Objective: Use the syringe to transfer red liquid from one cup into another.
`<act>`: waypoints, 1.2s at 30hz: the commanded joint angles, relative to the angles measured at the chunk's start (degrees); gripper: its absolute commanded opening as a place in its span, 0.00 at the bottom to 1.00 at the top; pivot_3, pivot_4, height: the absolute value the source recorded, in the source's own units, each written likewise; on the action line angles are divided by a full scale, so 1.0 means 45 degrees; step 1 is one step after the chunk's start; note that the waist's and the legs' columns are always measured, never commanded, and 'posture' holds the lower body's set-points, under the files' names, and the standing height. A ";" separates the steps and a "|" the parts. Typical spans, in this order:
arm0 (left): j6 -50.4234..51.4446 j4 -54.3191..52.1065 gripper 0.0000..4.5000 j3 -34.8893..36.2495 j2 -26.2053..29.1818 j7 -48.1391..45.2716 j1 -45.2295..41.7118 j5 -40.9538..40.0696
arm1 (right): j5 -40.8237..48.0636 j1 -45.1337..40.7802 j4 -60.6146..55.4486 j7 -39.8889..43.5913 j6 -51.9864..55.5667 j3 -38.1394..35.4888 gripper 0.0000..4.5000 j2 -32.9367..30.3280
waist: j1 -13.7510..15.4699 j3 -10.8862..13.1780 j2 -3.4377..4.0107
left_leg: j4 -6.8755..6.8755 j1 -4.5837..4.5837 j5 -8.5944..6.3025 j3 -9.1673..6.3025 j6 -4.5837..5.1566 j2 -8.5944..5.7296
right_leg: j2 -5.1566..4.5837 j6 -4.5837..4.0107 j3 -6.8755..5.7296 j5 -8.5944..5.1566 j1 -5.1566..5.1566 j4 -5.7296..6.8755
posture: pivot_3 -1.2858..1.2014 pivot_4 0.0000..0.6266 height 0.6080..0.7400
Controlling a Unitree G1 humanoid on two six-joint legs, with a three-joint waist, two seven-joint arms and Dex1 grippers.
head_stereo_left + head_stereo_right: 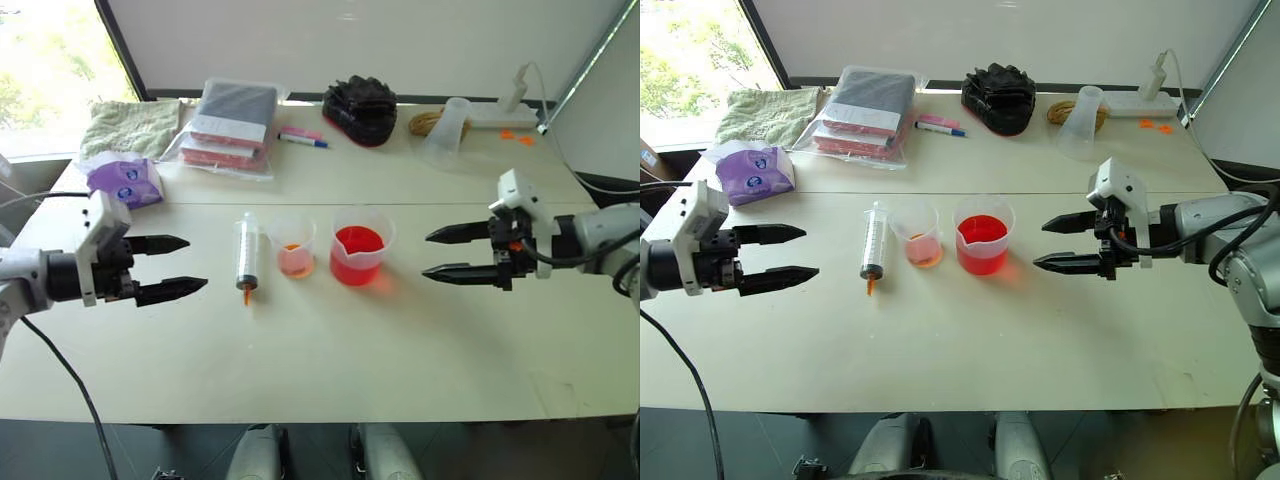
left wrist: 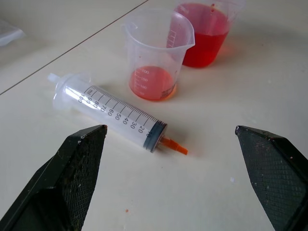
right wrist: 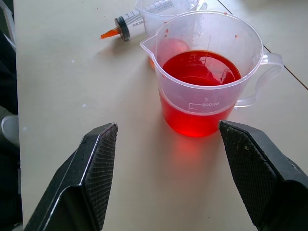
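Observation:
The syringe point(image 1: 246, 256) lies flat on the table, its orange tip toward the front edge and its plunger pushed in. Right of it stands the smaller cup point(image 1: 293, 247) with a shallow pale orange-pink layer. Beside that is the wider beaker point(image 1: 359, 246) about half full of red liquid point(image 3: 199, 91). My left gripper point(image 1: 170, 268) hovers open to the left of the syringe, fingers pointing toward it. To the right of the beaker my right gripper point(image 1: 447, 253) is open, aimed at the beaker, with nothing between its fingers.
Along the table's back lie a folded cloth point(image 1: 130, 125), a purple packet point(image 1: 125, 182), a bagged stack of pads point(image 1: 231, 125), a blue-capped pen point(image 1: 302, 139), a black glove point(image 1: 360, 107), a frosted cup point(image 1: 446, 130) and a power strip point(image 1: 500, 115).

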 commanded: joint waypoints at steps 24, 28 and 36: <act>-0.0161 -0.0145 0.99 0.0370 -0.0069 0.0773 -0.0291 0.0068 | -0.0602 -0.0921 0.0244 0.0260 -0.0118 0.0292 0.78 0.0232 | 0.0010 0.0000 0.0000 | 0.0001 0.0000 0.0000 0.0001 0.0000 -0.0001 | -0.0004 0.0000 0.0000 0.0000 0.0000 0.0005 | 0.52 0.24 1.00; 0.0801 -0.0041 0.99 0.0108 0.0140 0.1825 -0.0993 0.0153 | -0.0723 -0.1147 0.0439 0.0310 -0.0176 0.0406 0.78 0.0311 | 0.0017 0.0000 0.0000 | 0.0002 0.0000 0.0000 0.0001 0.0000 -0.0002 | -0.0007 0.0001 0.0001 0.0001 0.0000 0.0007 | 0.52 0.24 1.00; 0.6218 0.0670 0.99 -0.1175 -0.0126 0.4942 -0.5099 -0.0541 | -0.0925 -0.1444 0.0657 0.0286 -0.0285 0.0675 0.78 0.0600 | 0.0038 0.0000 -0.0002 | 0.0014 -0.0005 0.0000 -0.0012 0.0000 -0.0011 | 0.0001 0.0003 0.0001 0.0002 0.0001 0.0017 | 0.52 0.24 1.00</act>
